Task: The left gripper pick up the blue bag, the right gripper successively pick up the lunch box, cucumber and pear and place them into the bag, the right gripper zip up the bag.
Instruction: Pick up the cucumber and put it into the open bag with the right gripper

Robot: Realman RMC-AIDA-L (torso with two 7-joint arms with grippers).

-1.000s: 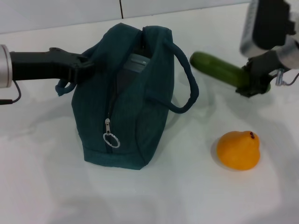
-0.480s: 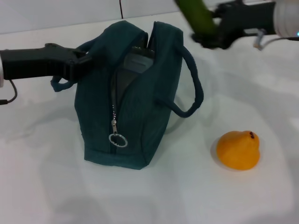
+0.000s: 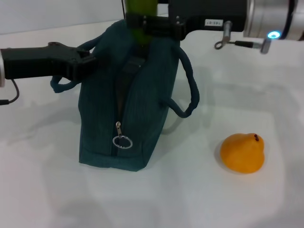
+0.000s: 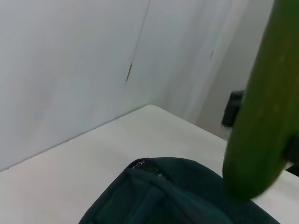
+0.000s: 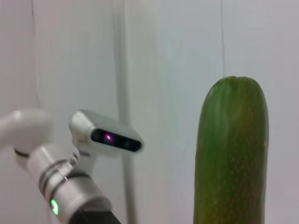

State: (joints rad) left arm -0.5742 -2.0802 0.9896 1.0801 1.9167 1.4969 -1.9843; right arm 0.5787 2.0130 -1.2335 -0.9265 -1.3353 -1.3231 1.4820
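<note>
Blue bag [image 3: 128,104] is standing upright at counter [image 3: 199,190] centre-left, top zipper gaping open, ring pull [image 3: 122,141] hanging low on the near face. Bag interior is too dark to tell what is sitting inside. Left tool [image 3: 78,64] is coming in from 9 o'clock, clamped on the bag's left side wall and holding that side up. Right tool [image 3: 152,23] is reaching in from 2 o'clock, closed on the cucumber [image 3: 141,8], which is hanging near vertical right over the bag mouth; whether its lower end is already dipping between the lips cannot be told. In the left wrist view the cucumber [image 4: 261,107] is hovering just above the bag rim [image 4: 154,170], at the far end of the opening. Right handle [image 3: 190,88] is looping out toward 3 o'clock. Pear [image 3: 243,152] is sitting on the counter at 4 o'clock of the bag, well apart, stem pointing up-right. Open counter is lying around the pear and along the near edge at 6 o'clock.
</note>
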